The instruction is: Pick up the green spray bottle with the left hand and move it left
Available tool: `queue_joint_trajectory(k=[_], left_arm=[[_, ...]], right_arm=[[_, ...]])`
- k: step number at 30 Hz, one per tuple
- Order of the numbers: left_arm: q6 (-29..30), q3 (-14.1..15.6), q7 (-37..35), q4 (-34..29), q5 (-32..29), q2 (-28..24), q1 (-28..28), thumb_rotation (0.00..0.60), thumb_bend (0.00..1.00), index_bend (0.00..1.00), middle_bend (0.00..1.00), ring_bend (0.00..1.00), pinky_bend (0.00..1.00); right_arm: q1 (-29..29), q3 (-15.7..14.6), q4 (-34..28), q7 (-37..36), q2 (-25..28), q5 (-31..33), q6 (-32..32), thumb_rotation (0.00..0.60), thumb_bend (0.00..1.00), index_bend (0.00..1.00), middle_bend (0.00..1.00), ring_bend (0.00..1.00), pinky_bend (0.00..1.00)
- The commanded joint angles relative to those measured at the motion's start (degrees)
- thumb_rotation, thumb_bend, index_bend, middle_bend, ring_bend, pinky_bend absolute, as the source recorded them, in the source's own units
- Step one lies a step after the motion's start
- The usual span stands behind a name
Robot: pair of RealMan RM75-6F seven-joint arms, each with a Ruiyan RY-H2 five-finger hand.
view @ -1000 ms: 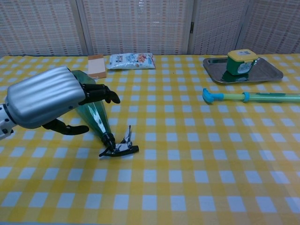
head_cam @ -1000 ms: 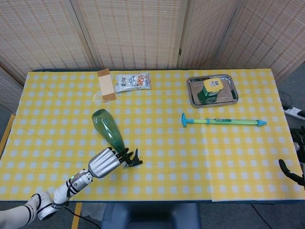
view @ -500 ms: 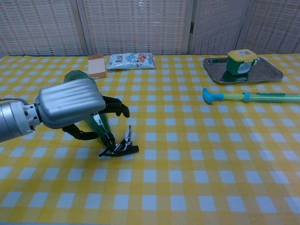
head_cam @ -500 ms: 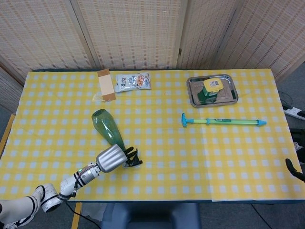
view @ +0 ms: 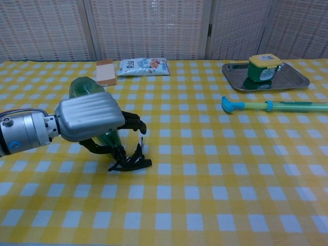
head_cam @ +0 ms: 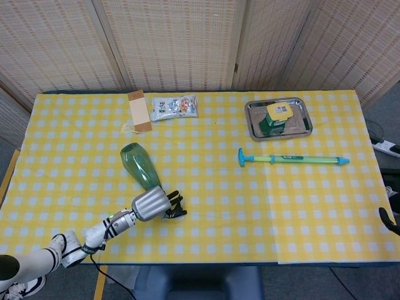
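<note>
Checked cloth [head_cam: 250,187], green spray bottle [head_cam: 139,165] lying flat, black nozzle [view: 130,163]

Left hand [view: 91,119]: silver ribbed metal back shell, black fingers [view: 134,122]. Wrist is a grey cylinder w/ blue ring mark and small green light, black cable along it. Forearm white w/ black bands in head view. Right hand [head_cam: 389,220]: only a black bit at frame edge.

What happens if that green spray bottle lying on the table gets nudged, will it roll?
Probably: the green spray bottle lies on its rounded side. Its black trigger touches the cloth and may stop a full roll. It looks see-through and empty, so likely light.
</note>
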State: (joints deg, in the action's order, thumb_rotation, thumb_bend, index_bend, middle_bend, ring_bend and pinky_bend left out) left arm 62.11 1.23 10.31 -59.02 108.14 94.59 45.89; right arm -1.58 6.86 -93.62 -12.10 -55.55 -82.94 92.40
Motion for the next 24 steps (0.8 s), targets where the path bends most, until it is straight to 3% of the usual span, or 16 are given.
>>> queue_joint_trajectory(k=[1,14,24], left_arm=[[0.28,0.77,-1.62,2.63,-0.36,1.31,0.62,0.6,0.32,0.3,0.37,1.0,1.0],[2.87,2.86,-6.02,10.88,-0.61,5.03,1.61,0.6,0.32,0.35,0.4,1.0,1.0],[3.28,2.37,-7.81,16.71,-3.4,7.86,1.57,0.6,0.32,0.39,0.44,1.0,1.0]], right_arm=[[-0.24,0.21,0.04,-0.29,0.09,0.26,0.34,0.6,0.35,0.0,0.0,0.0,0.0],[-0.74,0.41,0.19,0.34,-0.05,0.4,0.77,0.6,0.35,0.0,0.0,0.0,0.0],[-0.9,0.8,0.26,0.75,-0.15,1.01,0.71,0.6,0.35,0.0,0.0,0.0,0.0]])
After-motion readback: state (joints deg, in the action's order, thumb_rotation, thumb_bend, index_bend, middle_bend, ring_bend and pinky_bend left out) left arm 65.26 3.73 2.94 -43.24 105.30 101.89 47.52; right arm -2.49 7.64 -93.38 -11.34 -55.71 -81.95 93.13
